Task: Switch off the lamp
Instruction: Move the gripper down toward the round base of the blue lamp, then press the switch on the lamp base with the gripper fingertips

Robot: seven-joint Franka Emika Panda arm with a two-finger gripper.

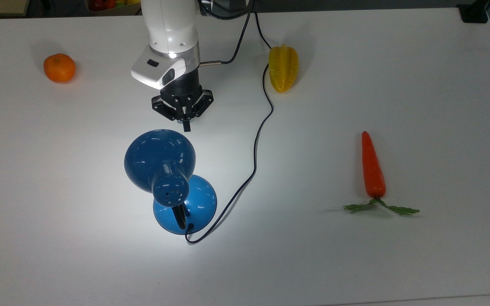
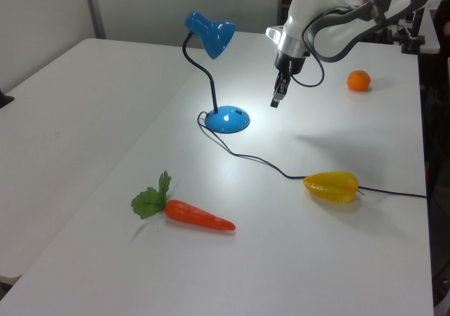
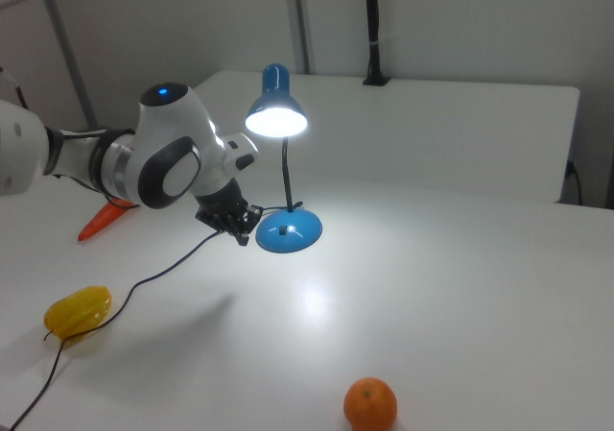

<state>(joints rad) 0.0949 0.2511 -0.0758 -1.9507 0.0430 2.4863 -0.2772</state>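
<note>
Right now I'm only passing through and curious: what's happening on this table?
A robot arm's gripper, shut and empty, hangs above the table near the blue lamp, which is lit and casts a bright pool of light. It is not touching the lamp. An orange, a yellow starfruit and a carrot lie apart, untouched.

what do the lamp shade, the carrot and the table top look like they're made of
Lamp shade: glossy blue, likely painted metal or hard plastic, judging by the sharp white glints on its curve. Carrot: probably a plastic toy, since its orange skin is smooth and uniform and its green leaves stand up off the table. Table: matte white, possibly laminate; the lamp's light spreads softly with no mirror reflection.
</note>
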